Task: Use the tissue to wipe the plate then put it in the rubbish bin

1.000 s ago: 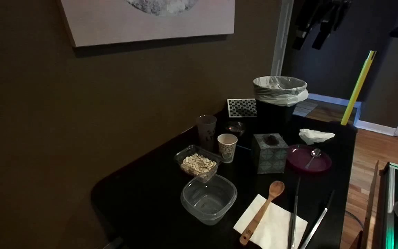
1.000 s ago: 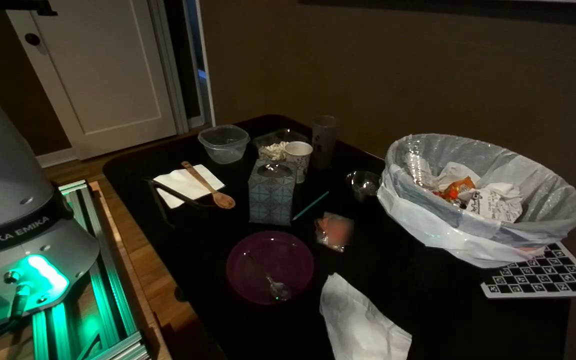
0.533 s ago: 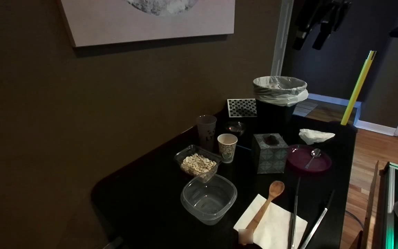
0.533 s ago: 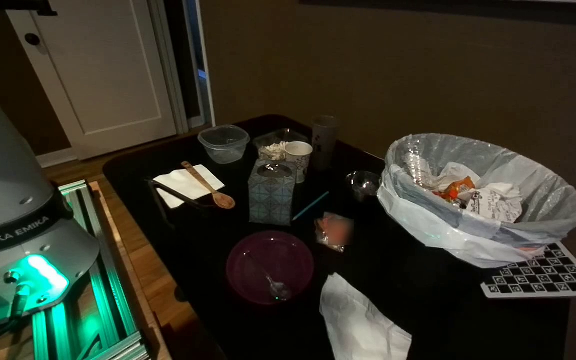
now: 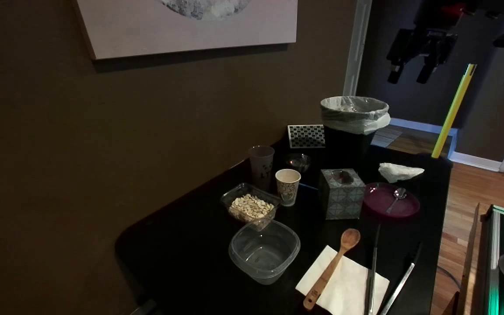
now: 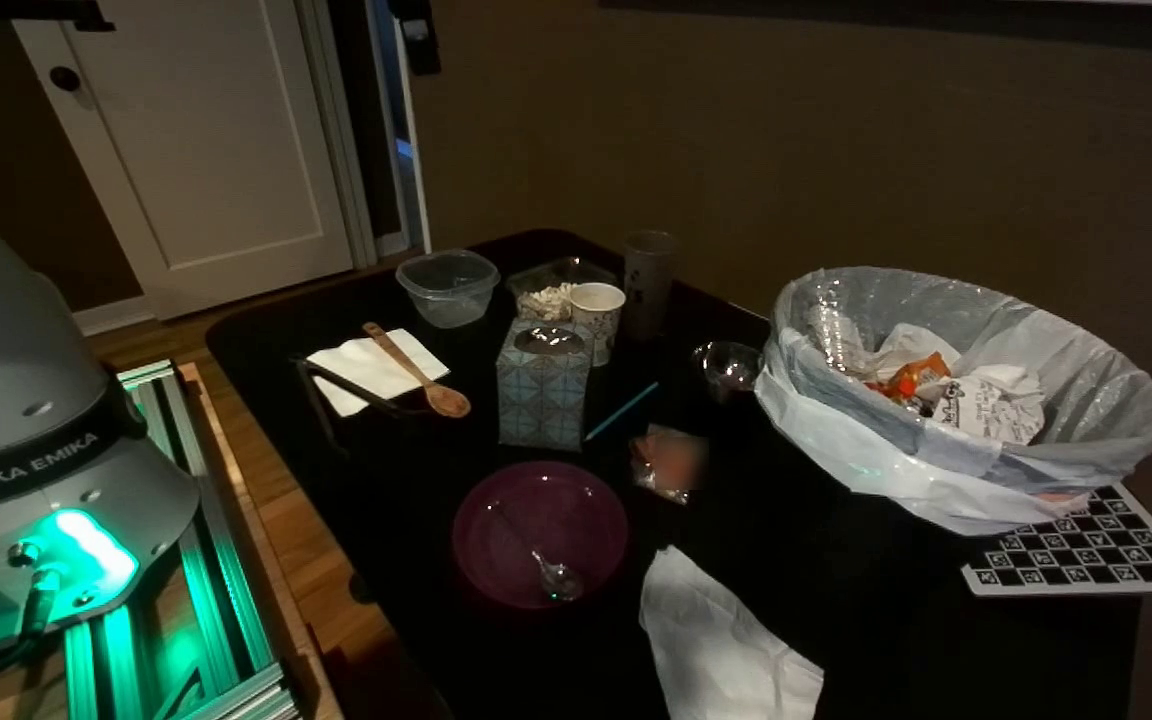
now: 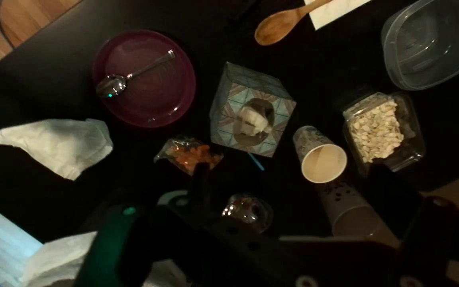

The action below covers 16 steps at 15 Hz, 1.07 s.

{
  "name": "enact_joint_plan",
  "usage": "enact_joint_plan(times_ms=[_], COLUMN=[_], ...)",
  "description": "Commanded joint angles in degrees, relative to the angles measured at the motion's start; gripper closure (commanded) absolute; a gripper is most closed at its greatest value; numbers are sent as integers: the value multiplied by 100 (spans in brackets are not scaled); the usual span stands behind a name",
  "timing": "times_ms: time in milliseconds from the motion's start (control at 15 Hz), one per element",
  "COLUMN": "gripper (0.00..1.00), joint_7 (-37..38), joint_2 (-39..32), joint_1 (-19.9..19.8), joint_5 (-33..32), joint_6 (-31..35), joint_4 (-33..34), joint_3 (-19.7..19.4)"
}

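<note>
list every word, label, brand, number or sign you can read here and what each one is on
"FRANKA EMIKA": on the robot's base, in an exterior view.
Too small to read: print on the crumpled paper in the rubbish bin.
Too blurred: dark marks on the tall cup.
Too small: the mark on the wooden spoon, near its handle's end.
Too small: marks in the checkered board.
</note>
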State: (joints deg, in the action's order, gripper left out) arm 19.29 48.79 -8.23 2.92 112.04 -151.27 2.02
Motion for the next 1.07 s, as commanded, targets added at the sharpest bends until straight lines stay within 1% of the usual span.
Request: enact_joint_plan(times_ms=[0, 200, 333, 400, 467, 600, 800, 933, 1000], gripper=[0, 0, 0, 0, 0, 0, 0, 0, 0], joint_7=[-17, -29, 72, 187, -7, 14, 49, 135, 17], joint_2=[-323, -685, -945, -1041, -769, -956, -1015, -1106, -1230], joint_1=[-568, -981, -1246, -1361, -1193, -1332, -1348, -1375, -1389], joint_5=[-130, -264, -410, -472, -352, -410, -418, -627, -899], joint_6=[140, 418, 663, 616, 476, 534, 547, 817, 1018], joint_4=[-175, -235, -275, -235, -232, -231, -226, -292, -335], joint_3=[-514, -835, -944, -937, -923, -966, -964, -811, -732])
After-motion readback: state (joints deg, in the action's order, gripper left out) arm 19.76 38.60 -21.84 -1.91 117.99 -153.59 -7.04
